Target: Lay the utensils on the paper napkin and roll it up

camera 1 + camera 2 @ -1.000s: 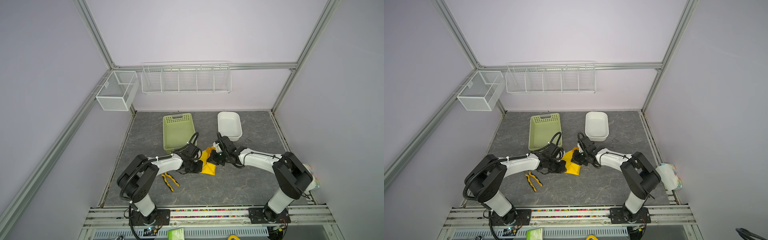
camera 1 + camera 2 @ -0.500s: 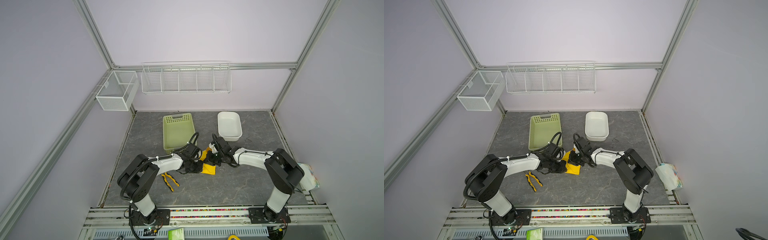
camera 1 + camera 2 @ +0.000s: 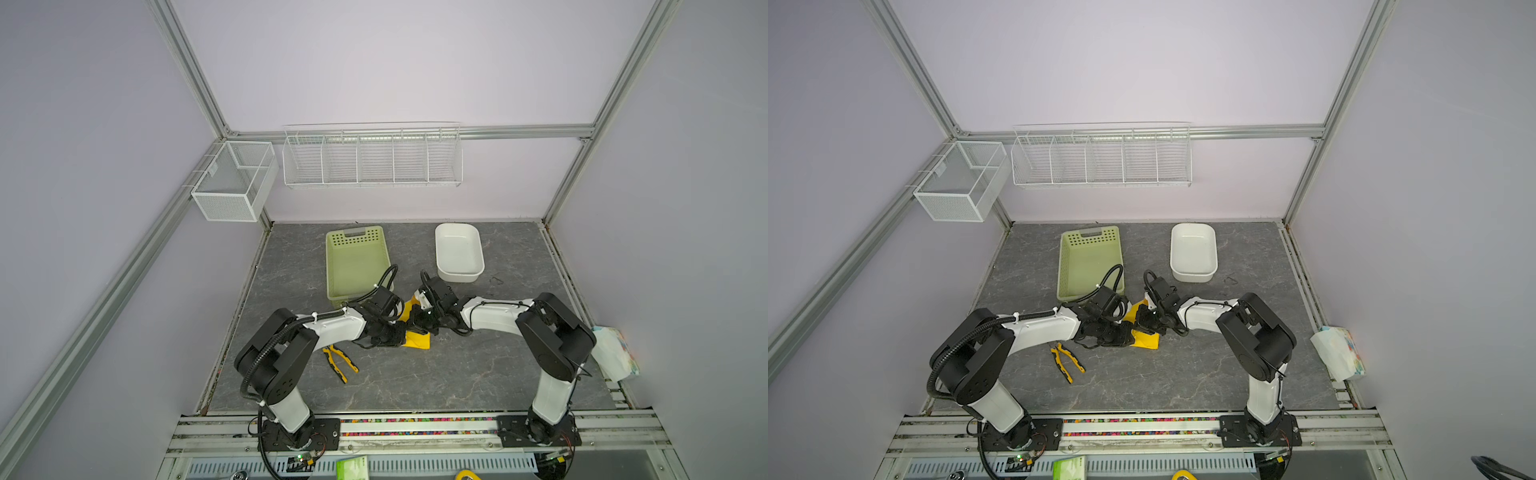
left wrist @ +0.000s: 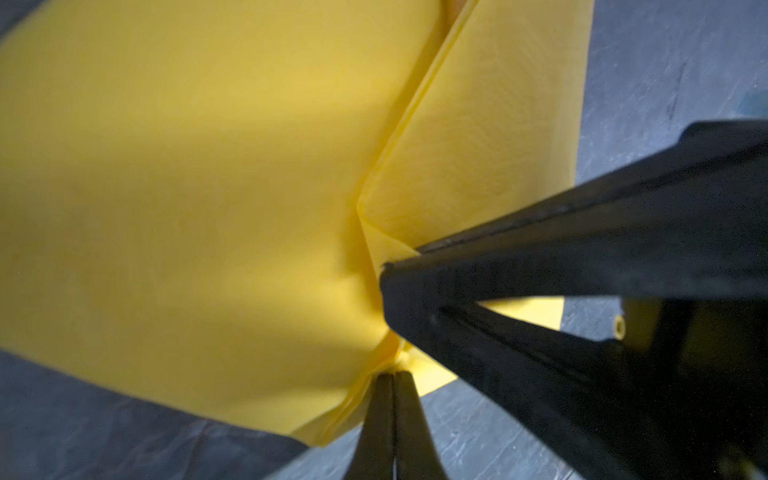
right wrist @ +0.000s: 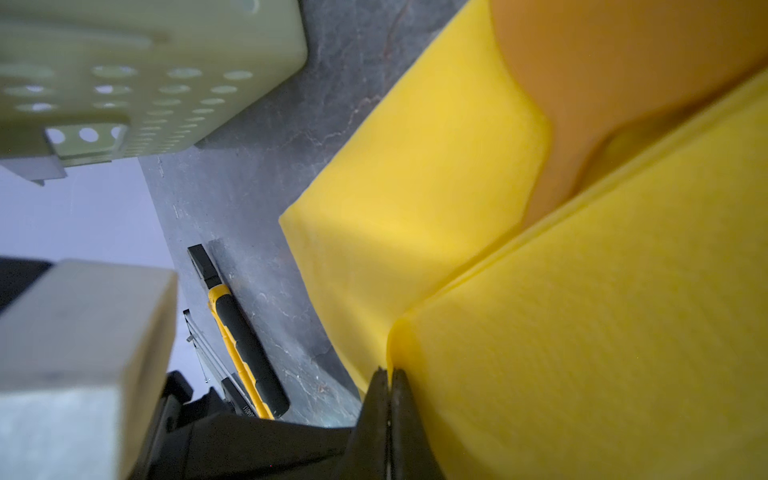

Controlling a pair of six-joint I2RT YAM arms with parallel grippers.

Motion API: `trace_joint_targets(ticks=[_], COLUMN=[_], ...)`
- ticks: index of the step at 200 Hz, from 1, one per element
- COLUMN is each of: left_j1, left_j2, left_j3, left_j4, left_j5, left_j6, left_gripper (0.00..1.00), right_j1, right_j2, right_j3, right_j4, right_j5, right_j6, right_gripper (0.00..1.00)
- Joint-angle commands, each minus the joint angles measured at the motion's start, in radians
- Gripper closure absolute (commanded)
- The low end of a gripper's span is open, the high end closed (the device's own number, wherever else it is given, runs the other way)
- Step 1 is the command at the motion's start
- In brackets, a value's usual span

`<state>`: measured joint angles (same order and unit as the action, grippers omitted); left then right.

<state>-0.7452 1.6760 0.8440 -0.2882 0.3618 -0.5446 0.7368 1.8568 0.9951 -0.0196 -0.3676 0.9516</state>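
The yellow paper napkin (image 3: 419,340) (image 3: 1148,341) lies folded over at mid-table between both grippers. In the left wrist view my left gripper (image 4: 392,372) is shut on a bunched edge of the napkin (image 4: 208,166). My right gripper (image 5: 388,374) is shut on the folded edge of the napkin (image 5: 415,174). In both top views the left gripper (image 3: 400,332) (image 3: 1128,335) and the right gripper (image 3: 420,322) (image 3: 1145,320) almost touch over the sheet. An orange utensil (image 5: 623,62) shows between the napkin's layers; the rest of the utensils is hidden.
Yellow-and-black pliers (image 3: 340,363) (image 3: 1067,361) (image 5: 241,332) lie just front-left of the napkin. A pale green basket (image 3: 357,262) (image 3: 1090,259) stands behind the left gripper. A white tub (image 3: 459,253) (image 3: 1192,251) sits back right. A tissue packet (image 3: 613,353) lies at the right edge.
My right arm has swung leftward, carrying its napkin edge over toward the left gripper. The visible yellow patch has become narrower. The left arm has hardly moved.
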Motion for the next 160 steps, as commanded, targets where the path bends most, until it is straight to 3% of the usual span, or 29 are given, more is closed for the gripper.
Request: trace_joint_targets(ticks=[1,83,160], left_j1=[-0.003,-0.018,0.072], left_j2=[0.004,-0.038,-0.102], left_j3=[-0.020,-0.006,0.033], left_j4=[0.013,-0.018,-0.103], left_j5=[0.012,-0.020,-0.037], left_j6=[-0.010,-0.011,0.042], left_gripper=[1.00,1.00,1.00], right_j1=[0.008,0.008,0.008], right_j2=[0.027,0.017,-0.005], right_j3=[0.006,-0.033,-0.024], right_j4=[0.031,0.036,0.013], right_j5=[-0.021,-0.016,-0.010], right_j6=[0.034,0.029,0.017], right_gripper=[0.93,0.87,0.66])
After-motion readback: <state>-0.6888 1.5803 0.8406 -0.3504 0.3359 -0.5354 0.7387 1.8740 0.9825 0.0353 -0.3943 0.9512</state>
